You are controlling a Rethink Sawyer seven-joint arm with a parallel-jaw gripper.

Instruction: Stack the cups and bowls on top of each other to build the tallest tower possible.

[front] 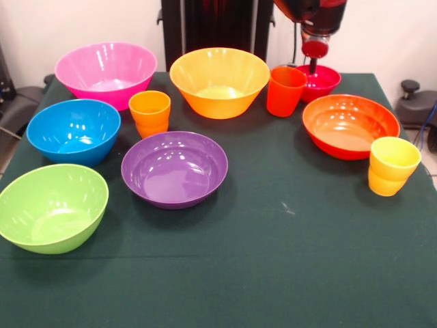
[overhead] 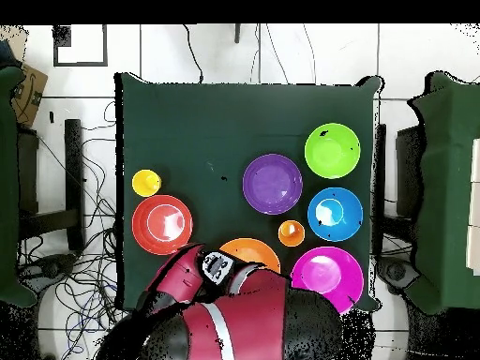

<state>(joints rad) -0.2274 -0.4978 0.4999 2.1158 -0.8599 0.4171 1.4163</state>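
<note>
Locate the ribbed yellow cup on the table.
In the front view the ribbed yellow cup stands upright at the right edge, just in front of the orange-red bowl.

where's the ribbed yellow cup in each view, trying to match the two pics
Front view: the ribbed yellow cup stands at the right side of the table, just in front of and to the right of the orange-red bowl.
Overhead view: the ribbed yellow cup sits at the left side of the table, just above the orange-red bowl.
Shared landmark: the orange-red bowl, right beside the cup in both.
</note>
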